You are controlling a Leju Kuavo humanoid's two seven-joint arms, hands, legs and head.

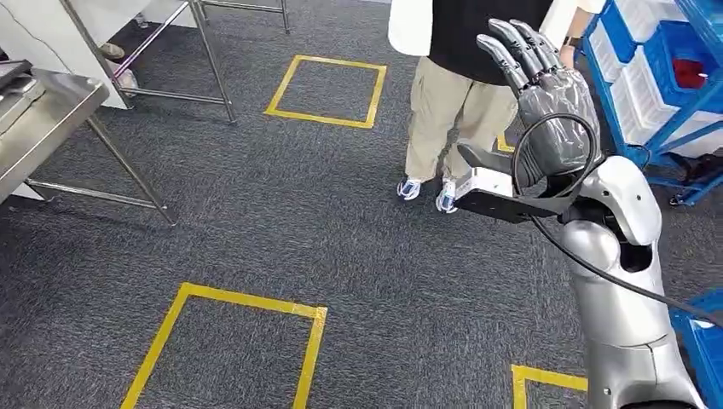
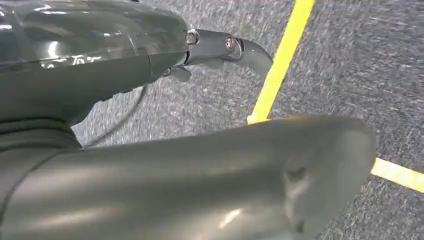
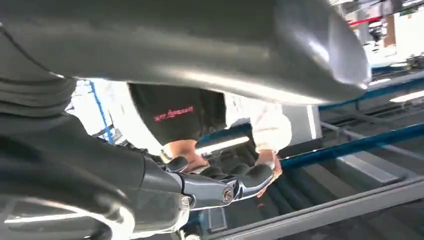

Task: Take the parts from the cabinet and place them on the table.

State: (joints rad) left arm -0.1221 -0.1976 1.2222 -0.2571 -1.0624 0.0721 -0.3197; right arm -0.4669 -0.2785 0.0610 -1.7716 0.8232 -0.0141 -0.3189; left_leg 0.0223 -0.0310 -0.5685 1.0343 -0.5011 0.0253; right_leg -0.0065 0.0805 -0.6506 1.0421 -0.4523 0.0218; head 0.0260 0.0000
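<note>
Something red (image 1: 689, 72) is being kept in a blue bin (image 1: 673, 51) on the blue rack (image 1: 661, 128), just beside the right hand (image 1: 546, 102). That hand is being held up with fingers stretched apart, holding nothing. The left hand (image 2: 150, 150) is being held above grey carpet (image 2: 350, 65), empty.

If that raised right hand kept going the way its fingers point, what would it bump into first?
Most likely the person standing just beyond it. The right hand is raised, open and holding nothing, fingers aimed up and away towards the person's body. The blue shelving stands off to the side. Depth is hard to judge here.
</note>
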